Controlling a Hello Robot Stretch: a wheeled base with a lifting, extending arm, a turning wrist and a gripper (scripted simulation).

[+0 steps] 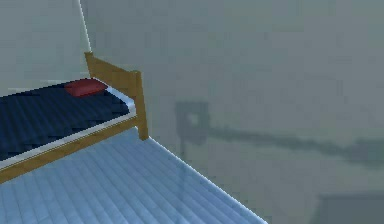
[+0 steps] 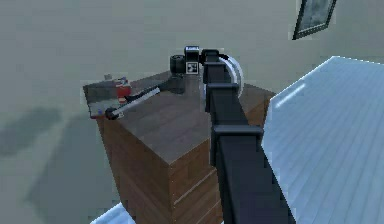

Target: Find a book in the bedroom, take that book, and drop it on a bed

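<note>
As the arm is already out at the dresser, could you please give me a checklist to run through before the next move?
1. The arm reaches over the dark brown wooden dresser: ok.
2. A flat grey thing with a red patch lies on the dresser top, by the gripper: ok.
3. That thing is the book: cannot tell.
4. The gripper holds something: cannot tell, as the thing lies on the top right at the fingers.
5. A drop place is in sight, the wooden-framed bed with a dark blue cover in the forward view: ok.
6. The cover has bare room beside the red pillow: ok.
</note>
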